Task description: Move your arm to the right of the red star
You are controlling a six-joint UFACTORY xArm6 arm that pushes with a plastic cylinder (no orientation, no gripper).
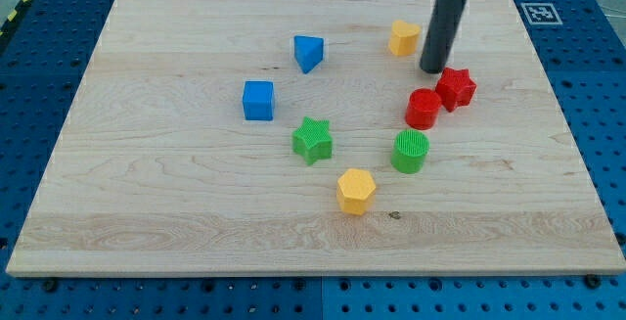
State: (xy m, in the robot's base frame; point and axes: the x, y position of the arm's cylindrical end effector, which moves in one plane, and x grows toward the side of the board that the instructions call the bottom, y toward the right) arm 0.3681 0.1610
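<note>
Tip (433, 68) of my bare rod, no jaws to spread or press together, is sitting just above-left of the red star (456, 88), right of the yellow block (403, 38).

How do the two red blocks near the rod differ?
The red star has points; the red cylinder is round. The star lies toward the view's right and top, the cylinder lower left of it. My tip sits nearer the star, at its upper left. Both are red and look similar in size.
</note>
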